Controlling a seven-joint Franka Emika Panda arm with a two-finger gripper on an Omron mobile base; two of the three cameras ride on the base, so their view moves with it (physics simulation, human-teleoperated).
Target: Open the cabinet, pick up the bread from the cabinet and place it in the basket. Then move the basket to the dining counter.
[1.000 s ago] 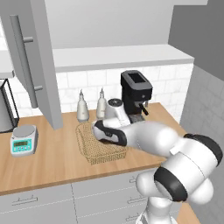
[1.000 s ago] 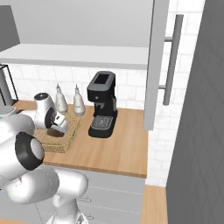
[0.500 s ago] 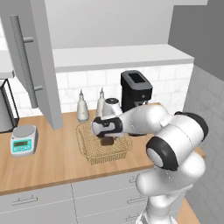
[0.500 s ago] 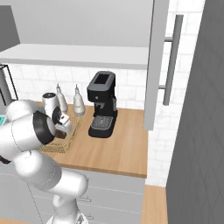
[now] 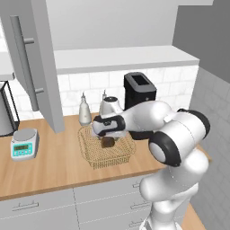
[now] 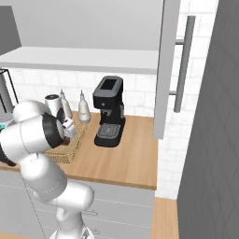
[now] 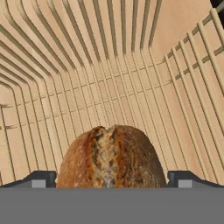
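The bread hangs above the floor of the basket, right between the finger tips. The gripper is closed on the bread and holds it. A good next move, it seems, is to set the bread down in the basket and let go, then grab the basket rim. No words or labels can be read anywhere.
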